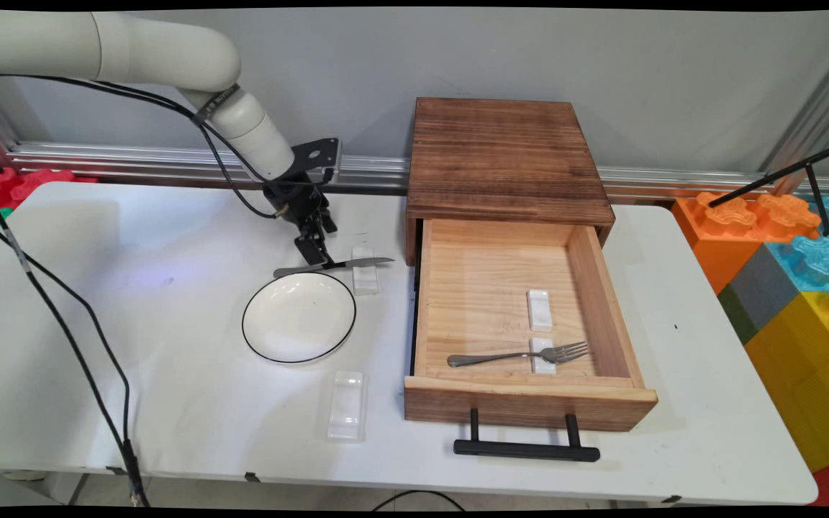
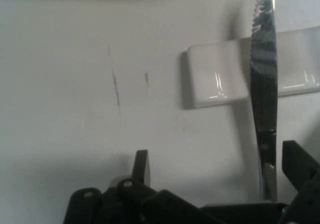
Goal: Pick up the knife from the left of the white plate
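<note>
Knife [image 1: 333, 266] at the centre of attention: the black end effector [image 1: 316, 253] hangs low over its handle end, near the counter's [image 1: 170, 374] far edge, fingers [image 2: 142, 166] spread apart with the knife lying between them, nothing gripped. The blade rests across a small white rest [image 1: 365, 272], its tip pointing toward the wooden drawer box [image 1: 504, 162]. Just nearside of the knife sits a white bowl [image 1: 299, 317] with a dark rim, and a second clear rest [image 1: 347, 404] lies near the counter's near edge. The drawer [image 1: 522, 316] stands pulled out, holding a fork [image 1: 519, 354] laid over one of two white rests [image 1: 539, 310].
</note>
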{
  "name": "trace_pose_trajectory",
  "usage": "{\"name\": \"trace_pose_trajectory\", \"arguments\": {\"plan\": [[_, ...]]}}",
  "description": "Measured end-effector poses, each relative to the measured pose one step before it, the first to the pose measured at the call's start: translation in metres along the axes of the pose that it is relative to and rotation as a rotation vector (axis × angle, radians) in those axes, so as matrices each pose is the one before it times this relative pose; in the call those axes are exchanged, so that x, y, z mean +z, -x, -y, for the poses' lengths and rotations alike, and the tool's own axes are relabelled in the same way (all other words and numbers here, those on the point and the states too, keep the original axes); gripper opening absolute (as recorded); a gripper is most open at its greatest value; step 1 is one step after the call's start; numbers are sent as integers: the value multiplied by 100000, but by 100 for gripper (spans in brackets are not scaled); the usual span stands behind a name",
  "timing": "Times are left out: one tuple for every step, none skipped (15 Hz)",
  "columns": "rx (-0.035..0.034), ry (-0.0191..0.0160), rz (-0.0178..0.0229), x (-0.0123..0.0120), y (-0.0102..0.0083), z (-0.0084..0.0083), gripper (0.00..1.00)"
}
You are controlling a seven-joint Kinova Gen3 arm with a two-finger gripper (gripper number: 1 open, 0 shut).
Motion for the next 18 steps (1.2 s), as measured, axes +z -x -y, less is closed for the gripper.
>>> {"name": "trace_pose_trajectory", "arguments": {"plan": [[57,-129,-46,102,4,-86,100],[28,-125,-48,44,7,-60,100],[26,-129,-49,67,17,-90,100],[30,-99,-36,40,11,-57,100],[43,-117,-39,41,5,-65,100],[39,-173,-44,32,16,-54,100],[16,-211,-39,26,39,-61,100],[117,-240,-47,34,7,-62,100],[66,-142,-12,24,23,-53,100],[46,-106,-22,8,50,-61,100],[60,-109,1,15,66,-73,100],[56,-67,37,23,76,-81,100],[47,-24,40,6,71,-77,100],[64,-63,17,9,86,-93,100],[55,-58,22,33,93,-94,100],[46,-162,-76,32,72,-66,100],[83,-185,-110,25,39,-50,100],[51,-175,-137,18,11,-13,100]]}}
